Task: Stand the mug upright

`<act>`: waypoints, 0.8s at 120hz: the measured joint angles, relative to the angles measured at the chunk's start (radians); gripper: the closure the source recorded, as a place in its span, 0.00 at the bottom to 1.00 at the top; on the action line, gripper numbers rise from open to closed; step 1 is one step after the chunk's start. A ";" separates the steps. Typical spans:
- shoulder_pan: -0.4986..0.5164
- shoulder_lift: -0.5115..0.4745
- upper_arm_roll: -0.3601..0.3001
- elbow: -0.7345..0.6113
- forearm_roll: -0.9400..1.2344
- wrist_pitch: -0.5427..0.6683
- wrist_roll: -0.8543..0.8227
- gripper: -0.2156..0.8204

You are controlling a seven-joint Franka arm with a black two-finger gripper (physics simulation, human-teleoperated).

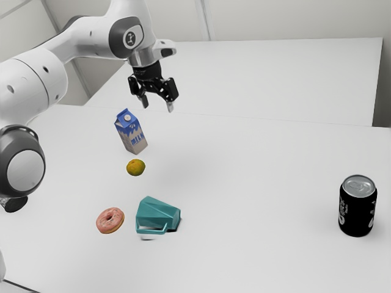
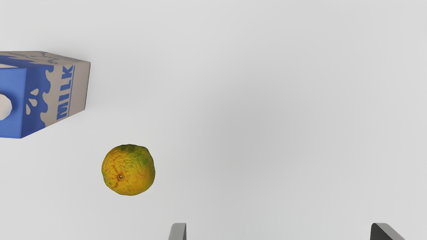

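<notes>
Mug: I see the teal, faceted mug [image 1: 157, 212] lying on its side on the smooth white table [image 1: 263, 171], its handle toward the exterior camera.
Gripper: my black two-finger gripper [image 1: 157, 105] hangs above the table, well apart from the mug; its fingers [image 2: 178, 232] stand wide, with nothing between them.
Doughnut: a round, pink-glazed ring doughnut [image 1: 110, 227] lies just beside the mug, toward the exterior view's left, with a gap between.
Fruit: a rounded, yellow-orange citrus fruit [image 2: 128, 170] with green patches rests between the carton and the mug.
Carton: the blue and grey-beige cardboard milk carton [image 2: 63, 90] stands upright near the fruit.
Can: a black cylindrical metal drink can [image 1: 358, 209] stands upright, well apart from the rest, toward the exterior view's right.
</notes>
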 joint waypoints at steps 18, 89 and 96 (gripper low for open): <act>0.001 -0.009 0.018 -0.015 -0.008 0.008 0.001 0.21; 0.016 -0.328 0.177 -0.755 -0.439 0.278 0.129 0.21; 0.023 -0.335 0.186 -0.791 -0.478 0.296 0.164 0.21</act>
